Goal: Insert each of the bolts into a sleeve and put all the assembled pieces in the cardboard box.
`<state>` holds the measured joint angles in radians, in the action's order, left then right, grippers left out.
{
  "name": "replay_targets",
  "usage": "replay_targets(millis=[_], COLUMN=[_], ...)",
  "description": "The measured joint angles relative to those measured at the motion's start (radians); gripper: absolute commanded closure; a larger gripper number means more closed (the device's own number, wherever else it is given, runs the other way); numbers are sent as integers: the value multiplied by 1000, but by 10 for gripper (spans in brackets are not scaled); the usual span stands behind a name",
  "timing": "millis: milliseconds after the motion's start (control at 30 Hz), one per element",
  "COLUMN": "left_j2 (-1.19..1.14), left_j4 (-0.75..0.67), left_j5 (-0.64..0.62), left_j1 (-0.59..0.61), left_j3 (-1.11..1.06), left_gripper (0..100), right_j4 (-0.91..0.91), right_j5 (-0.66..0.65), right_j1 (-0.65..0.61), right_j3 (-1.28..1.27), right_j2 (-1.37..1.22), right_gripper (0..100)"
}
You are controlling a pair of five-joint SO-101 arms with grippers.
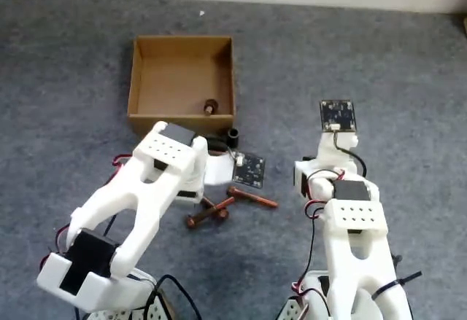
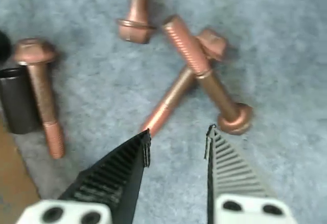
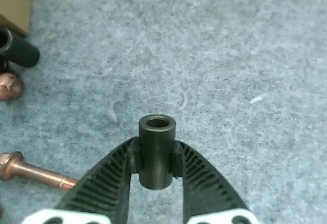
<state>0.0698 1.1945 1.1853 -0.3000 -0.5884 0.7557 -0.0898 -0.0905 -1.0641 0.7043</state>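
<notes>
The left gripper [image 2: 176, 137] hung low over the grey carpet [image 2: 286, 40]. Its ribbed fingers [image 2: 120, 170] were spread apart and grasped nothing. Just beyond the tips lay two crossed bolts [image 2: 196, 71] forming an X. The upper one's flanged head sat close to one fingertip. The lower one's threaded end came right up to the other fingertip, though contact could not be judged. A third bolt [image 2: 135, 15] lay farther off, its head toward the crossed pair. A fourth bolt [image 2: 43, 99] lay off to one side, just beside a loose sleeve [image 2: 18, 99] that stood upright.

From above, the cardboard box [image 1: 182, 41] sat at the back of the table, a little left of centre. One assembled piece [image 1: 210, 106] was inside it, near its front wall. The loose sleeve stood just outside that wall, and the bolts lay scattered on the carpet in front, between the two arms.

The right gripper [image 3: 156, 157] was clamped on a black sleeve [image 3: 156, 150], with a finger pressed against each flank. The sleeve's long axis ran across the fingers, and its open bore faced up. Whether it rested on the carpet could not be told.
</notes>
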Motion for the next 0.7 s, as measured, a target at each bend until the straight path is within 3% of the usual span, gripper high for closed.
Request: replay_targets(millis=[367, 700], left_j2=[-141, -176], left_j4=[-106, -78], left_j5=[6, 6], left_j1=[-84, -192], left_j3=[-2, 35], left_gripper=[818, 819], right_j4=[0, 0], right_j5=[0, -32], right_j1=[0, 0], right_j3=[0, 0], right_j2=[0, 0], right_gripper=[995, 995])
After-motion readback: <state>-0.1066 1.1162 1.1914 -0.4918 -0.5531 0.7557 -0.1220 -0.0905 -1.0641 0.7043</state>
